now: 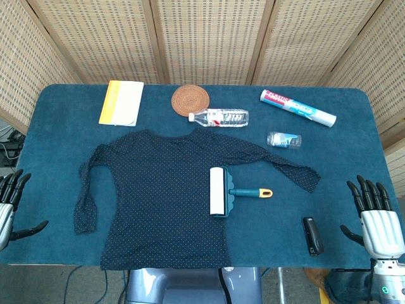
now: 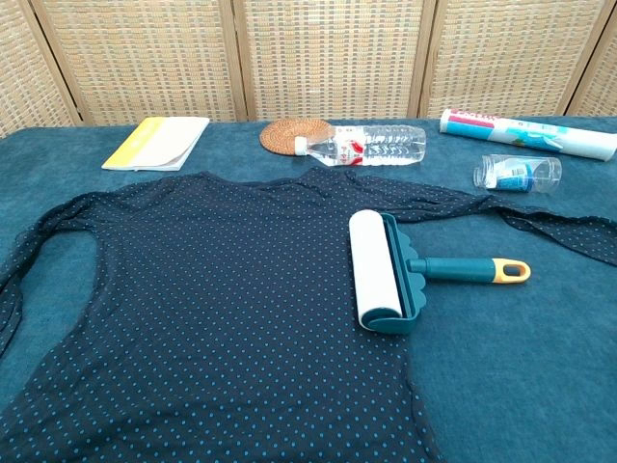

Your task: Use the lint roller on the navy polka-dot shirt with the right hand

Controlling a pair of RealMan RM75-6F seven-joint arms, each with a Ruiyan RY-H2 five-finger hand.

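Observation:
The navy polka-dot shirt lies flat on the blue table, sleeves spread; it fills the chest view too. The lint roller, white roll with a teal handle tipped yellow, lies on the shirt's right side with its handle pointing right. My right hand hovers at the table's right front edge, fingers spread, holding nothing, well to the right of the roller. My left hand is at the left front edge, fingers apart and empty. Neither hand shows in the chest view.
A yellow-and-white notebook, a woven coaster, a lying water bottle, a white tube and a small clear cup sit along the back. A black object lies near the right hand.

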